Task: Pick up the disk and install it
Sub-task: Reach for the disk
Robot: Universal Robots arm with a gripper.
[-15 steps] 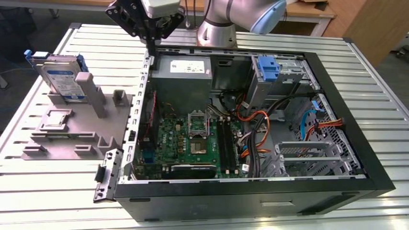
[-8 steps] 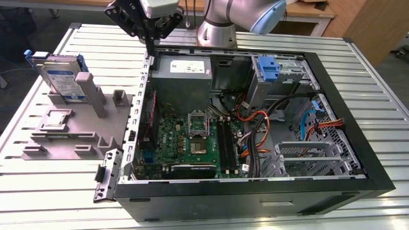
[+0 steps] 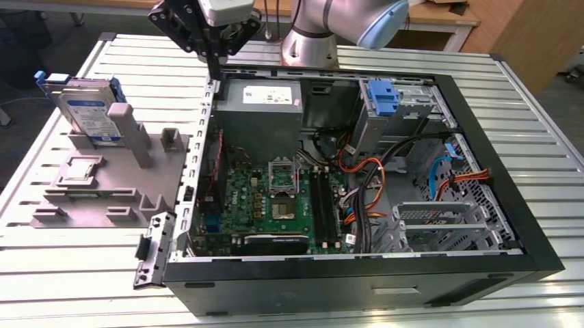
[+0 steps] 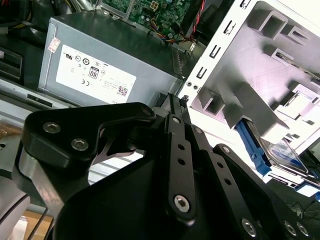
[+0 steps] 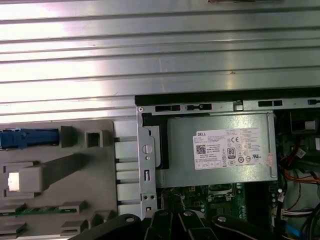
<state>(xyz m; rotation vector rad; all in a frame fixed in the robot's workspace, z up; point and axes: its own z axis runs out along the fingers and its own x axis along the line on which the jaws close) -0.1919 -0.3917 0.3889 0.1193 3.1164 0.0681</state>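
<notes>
Open air over an upright disk [image 3: 89,113], next to a crowded open computer case [image 3: 365,277]
At the exterior view's left, the disk stands in a grey fixture [image 3: 87,198] on the slatted table [image 3: 73,273], open air above it, a grey post [image 3: 135,137] just beside it. The gripper [image 3: 216,70] hangs above the case wall [image 3: 205,137]. Inside, a power supply [image 3: 264,102], orange cables [image 3: 370,181] and a blue bracket [image 3: 383,99] crowd the space

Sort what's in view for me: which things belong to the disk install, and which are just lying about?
For the job:
- the disk, standing upright in the grey holder
- the gripper, holding nothing, over the case wall
- the open computer case

Just lying about:
- the square silver chip on the holder
- the blue bracket inside the case
- the power supply
</notes>
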